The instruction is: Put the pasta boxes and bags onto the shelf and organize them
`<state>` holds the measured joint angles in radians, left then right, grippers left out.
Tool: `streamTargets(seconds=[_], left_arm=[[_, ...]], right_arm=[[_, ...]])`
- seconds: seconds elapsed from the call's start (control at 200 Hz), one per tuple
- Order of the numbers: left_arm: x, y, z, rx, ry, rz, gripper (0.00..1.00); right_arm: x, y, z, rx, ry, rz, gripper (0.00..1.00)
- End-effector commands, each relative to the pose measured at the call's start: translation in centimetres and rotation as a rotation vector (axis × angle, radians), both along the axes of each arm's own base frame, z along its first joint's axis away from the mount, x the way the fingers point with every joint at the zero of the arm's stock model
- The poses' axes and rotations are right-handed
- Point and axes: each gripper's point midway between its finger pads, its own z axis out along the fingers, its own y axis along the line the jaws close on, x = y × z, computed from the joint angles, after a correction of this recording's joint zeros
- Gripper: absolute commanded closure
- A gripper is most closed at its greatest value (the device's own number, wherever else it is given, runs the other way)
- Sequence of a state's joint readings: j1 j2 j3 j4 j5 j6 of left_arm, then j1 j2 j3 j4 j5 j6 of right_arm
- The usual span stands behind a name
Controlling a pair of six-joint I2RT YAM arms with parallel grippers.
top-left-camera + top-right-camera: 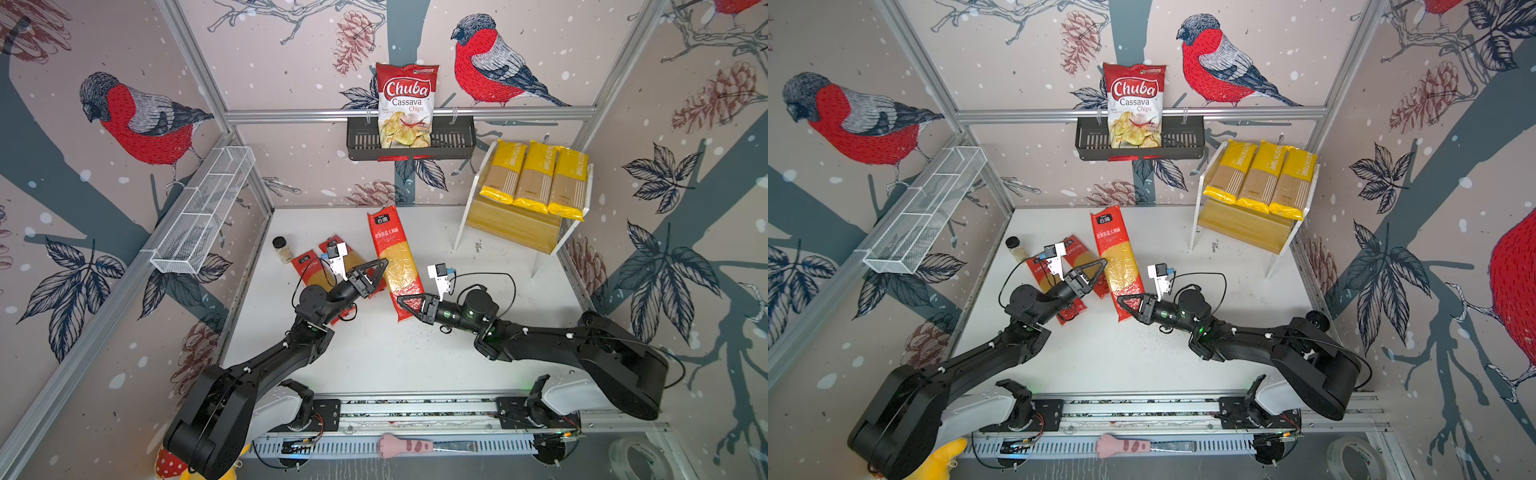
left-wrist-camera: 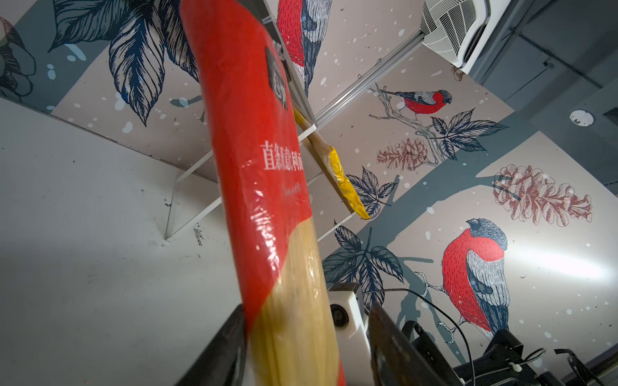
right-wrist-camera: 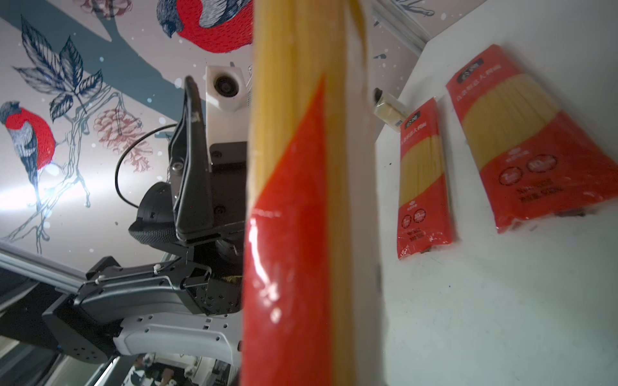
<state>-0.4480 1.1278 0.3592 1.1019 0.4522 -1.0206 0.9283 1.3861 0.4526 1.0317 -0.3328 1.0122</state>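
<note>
With the clock face laid on the table [image 1: 415, 365] as seen from above, twelve at the back wall, a small black-lidded jar [image 1: 282, 249] is found at ten o'clock. Two red-ended spaghetti packets are laid flat near nine o'clock, the outer packet [image 3: 423, 180] just beside the jar and the inner packet [image 3: 521, 143] next to it; they are judged to be awaiting their turn. At the centre a third, the lifted packet [image 1: 395, 257], is held clear of the table, its length running from eleven to five. The left gripper [image 1: 383, 264] is set at its nine o'clock edge. In the left wrist view the jaws are seen partly apart, one finger [image 2: 227, 347] against the wrapper and the other finger [image 2: 388, 341] standing off it, so nothing is pinched there. The right gripper [image 1: 401, 300] is closed on the five o'clock end, the wide face kept upward. This is read as a handing-across: the shelf lies on the right gripper's side, so the load is best borne there alone.

Of the containers, nothing is seen in the white wire-mesh basket [image 1: 203, 216] at ten o'clock. One upright Chuba cassava chips bag [image 1: 405, 104], no part of the job, is held in the black slotted basket [image 1: 457, 143] at twelve. On the shelf [image 1: 511, 226] at two o'clock, three yellow PASTATIME packets [image 1: 536, 178] are ranged side by side on the upper tier, near ends overhanging. The lower board is bare and is judged the likely place for the red-ended three, so that kinds are kept together.
</note>
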Motion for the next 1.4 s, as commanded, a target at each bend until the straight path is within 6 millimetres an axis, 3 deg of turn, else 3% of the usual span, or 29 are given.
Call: streamTargets(seconds=[0.0,0.26,0.28,0.385,0.775,1.196,1.396], left_arm=[[-0.4,0.2,0.4,0.003,-0.049,0.011,0.43],[-0.8,0.3,-0.8,0.0,-0.024,0.011,0.43],[-0.8,0.2,-0.8,-0.001,-0.023,0.009,0.43],[-1.0,0.1,-1.3,0.003,-0.012,0.01,0.43],[-1.6,-0.1,-2.9,-0.001,0.028,0.005,0.43],[-2.4,0.6,-6.0,0.012,0.094,0.022,0.44],[-2.6,0.5,-6.8,0.014,0.112,0.016,0.43]], right_arm=[[1.7,-1.6,1.8,0.082,0.001,-0.159,0.89],[2.9,-4.4,0.0,0.027,0.043,-0.304,0.9],[2.8,-4.7,0.8,0.046,0.031,-0.31,0.9],[3.1,-5.6,0.8,0.027,0.028,-0.349,0.91],[5.0,-9.7,-0.4,0.015,0.086,-0.555,0.93],[5.6,-12.5,-1.8,-0.01,0.106,-0.672,0.94],[7.3,-14.0,-1.8,-0.068,0.09,-0.694,0.94]])
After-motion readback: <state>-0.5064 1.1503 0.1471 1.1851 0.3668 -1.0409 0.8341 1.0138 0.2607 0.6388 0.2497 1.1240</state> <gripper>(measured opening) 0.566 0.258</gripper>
